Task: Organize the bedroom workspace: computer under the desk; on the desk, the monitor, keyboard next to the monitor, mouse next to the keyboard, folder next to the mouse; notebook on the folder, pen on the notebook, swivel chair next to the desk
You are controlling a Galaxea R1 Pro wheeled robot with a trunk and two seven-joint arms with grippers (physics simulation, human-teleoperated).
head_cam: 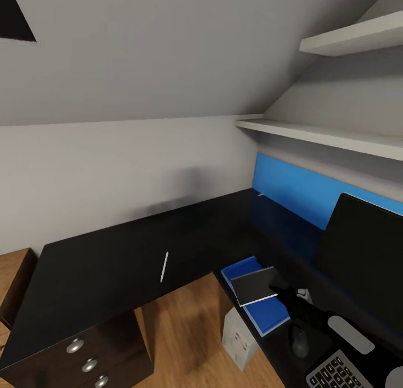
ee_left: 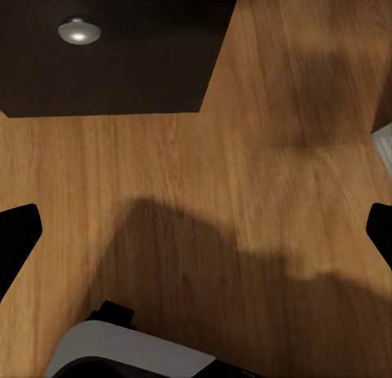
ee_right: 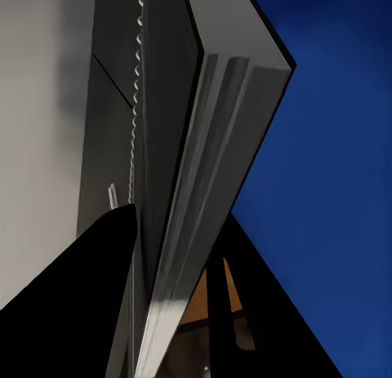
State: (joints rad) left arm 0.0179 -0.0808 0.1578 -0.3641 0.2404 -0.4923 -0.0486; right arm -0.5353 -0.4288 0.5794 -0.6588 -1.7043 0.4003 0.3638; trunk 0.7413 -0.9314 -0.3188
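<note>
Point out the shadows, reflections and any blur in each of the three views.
Head view: soft dark shadow smudge on the grey wall above the glossy black desk top, which reflects the blue back panel. Left wrist view: broad soft-edged shadows across the light wooden floor. Right wrist view: the thin greyish notebook looms close, edges slightly soft.

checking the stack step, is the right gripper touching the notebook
Touching: in the right wrist view the notebook sits clamped between the right gripper fingers, above the blue folder.
</note>
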